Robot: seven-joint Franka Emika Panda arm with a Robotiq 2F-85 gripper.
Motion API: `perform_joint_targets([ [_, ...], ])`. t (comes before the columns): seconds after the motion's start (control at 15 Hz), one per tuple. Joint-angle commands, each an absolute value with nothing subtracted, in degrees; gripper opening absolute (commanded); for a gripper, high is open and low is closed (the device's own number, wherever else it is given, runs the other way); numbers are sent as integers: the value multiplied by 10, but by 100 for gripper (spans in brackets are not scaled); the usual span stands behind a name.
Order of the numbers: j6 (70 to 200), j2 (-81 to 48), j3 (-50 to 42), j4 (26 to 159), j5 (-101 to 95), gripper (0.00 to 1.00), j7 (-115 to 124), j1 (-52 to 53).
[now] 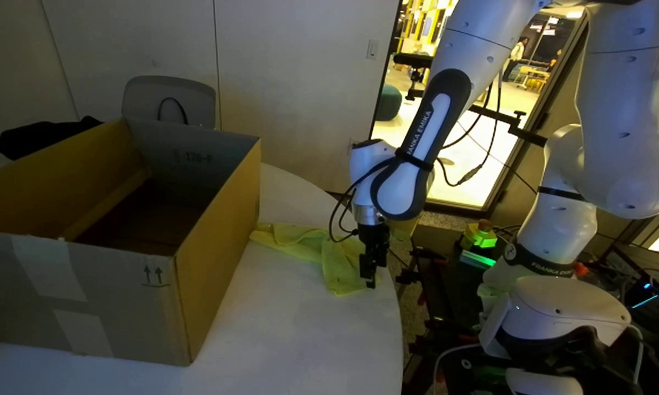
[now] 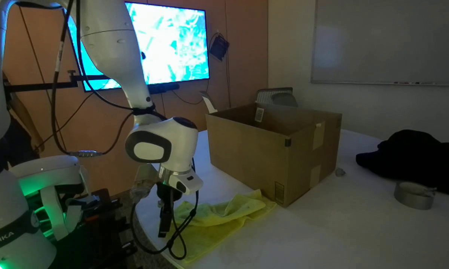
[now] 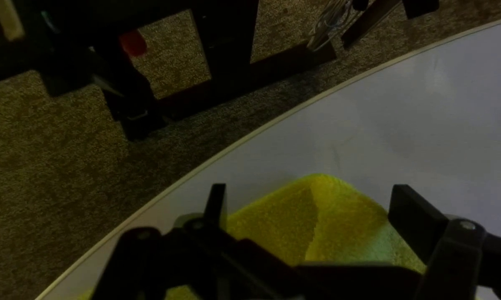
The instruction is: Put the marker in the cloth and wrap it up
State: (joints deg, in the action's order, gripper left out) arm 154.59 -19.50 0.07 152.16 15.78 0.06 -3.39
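The bent arm (image 1: 431, 123) hangs its spread claw (image 3: 309, 204) over the cloth (image 1: 339, 269).

The arm (image 1: 449, 104) arches over and down, its end effector (image 3: 309, 204) pointing downward with jaws spread apart

On your arm (image 1: 447, 101) you read RANKA EMIKA beside a strap (image 1: 414, 159); its base band (image 1: 543, 264) shows you part of FRANKA EMIKA in both exterior views. Inside the box (image 1: 220, 258) you see what looks like 176-P, and outside, two underlined upward arrows (image 1: 155, 274). Its inner label (image 2: 259, 114) and outer printed block (image 2: 279, 192) are too small to read.
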Motion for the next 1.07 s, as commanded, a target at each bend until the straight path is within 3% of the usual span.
perform_joint_targets([
  [0.0,1580,-204,4,1514,147,100,-3,-39],
  [0.87,1639,-262,5,1484,88,100,-23,-50],
  [1.0,1628,-256,2,1480,83,95,-26,-49],
])
